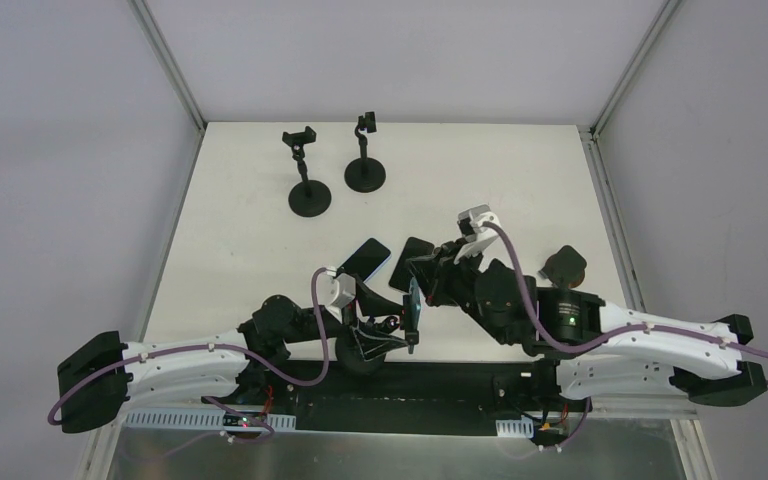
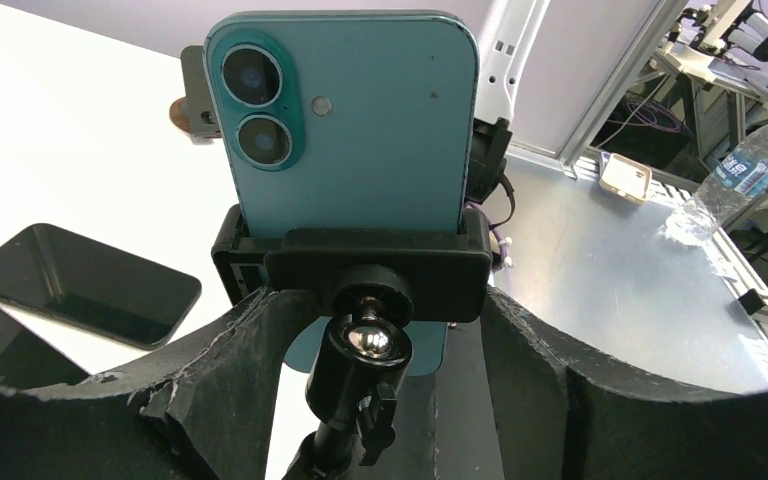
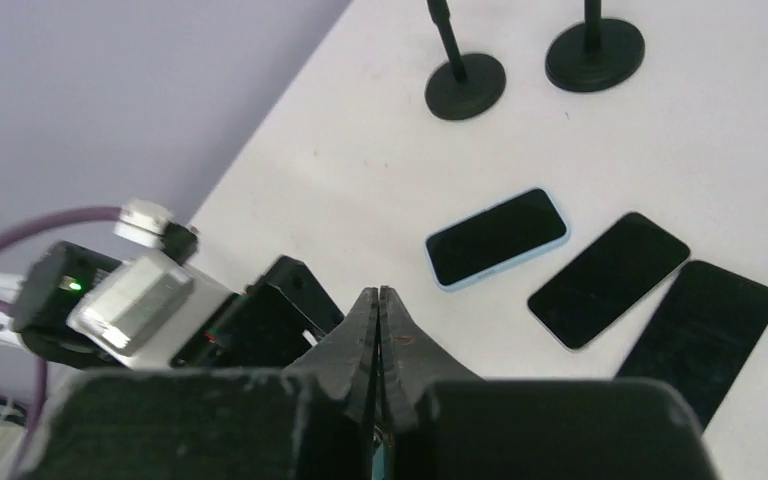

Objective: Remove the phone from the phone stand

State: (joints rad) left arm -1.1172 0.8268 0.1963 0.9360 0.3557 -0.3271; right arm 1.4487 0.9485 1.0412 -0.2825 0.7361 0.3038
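We see the phone (image 2: 350,130) upright in the phone stand (image 2: 360,345), just above the left gripper (image 2: 385,310). That gripper's fingers (image 2: 210,390) stand apart on either side of the stand's neck, with a gap showing on one side. The right gripper (image 3: 378,300) has its fingers (image 3: 345,345) pressed together to a thin seam, and we cannot tell whether anything is nipped there. We judge the phone rigid, smooth-backed, slippery and breakable, so we would grip its bare side edges above the clamp (image 2: 360,265), clear of the lenses, and brace the stand. That clamp holds this one phone. Beyond the right fingertips three loose phones (image 3: 497,238) lie flat on the table (image 3: 360,160), and farther off are two empty stands (image 3: 465,85).
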